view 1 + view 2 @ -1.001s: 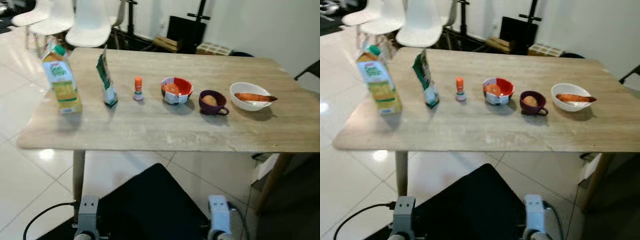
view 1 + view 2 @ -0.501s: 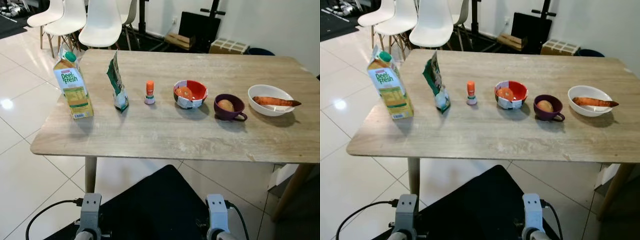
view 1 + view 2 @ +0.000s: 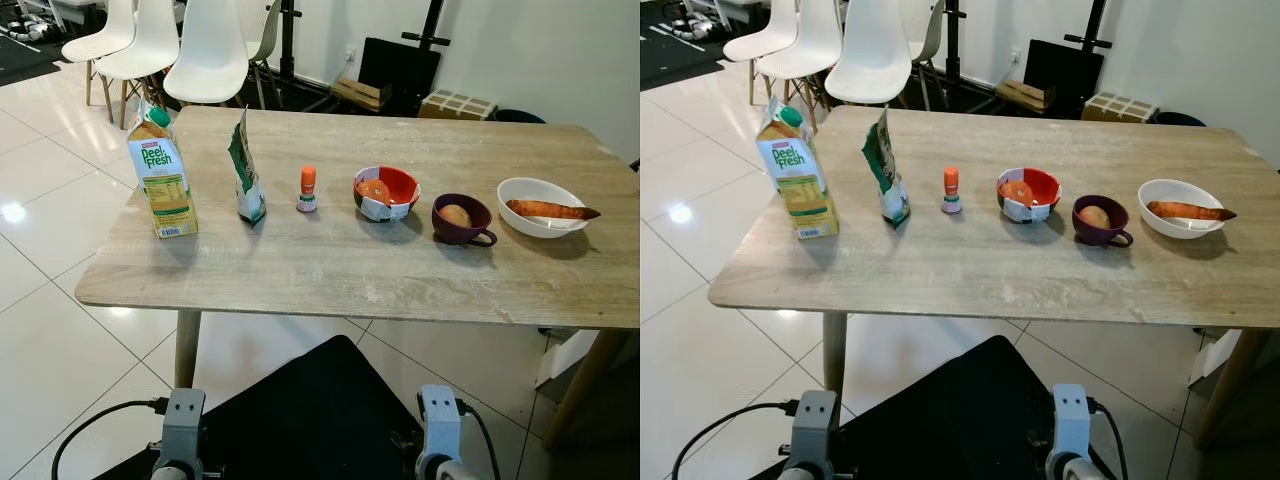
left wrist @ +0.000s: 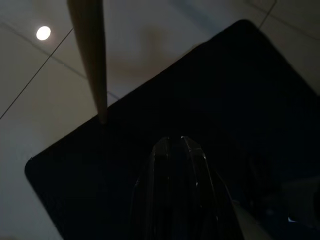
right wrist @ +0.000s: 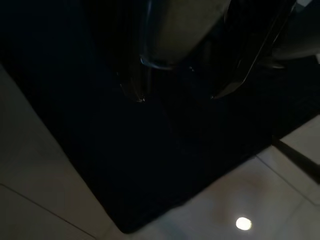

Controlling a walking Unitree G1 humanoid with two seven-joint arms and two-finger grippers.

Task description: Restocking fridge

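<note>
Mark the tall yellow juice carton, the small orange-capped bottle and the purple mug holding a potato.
tall yellow juice carton (image 3: pixel 164 185), left eye view, front label panel
small orange-capped bottle (image 3: pixel 308 180), left eye view, orange cap
purple mug (image 3: pixel 457 231), left eye view, front wall below the potato

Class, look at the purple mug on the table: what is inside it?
The purple mug holds one rounded, tan-brown item, likely a potato or an egg; its top shows above the rim. The mug's wall covers its lower part and anything beneath it.

Closed fingers (image 4: pixel 181 150) above a black mat (image 4: pixel 150 150) (table leg (image 4: pixel 92 60) beside).
</note>
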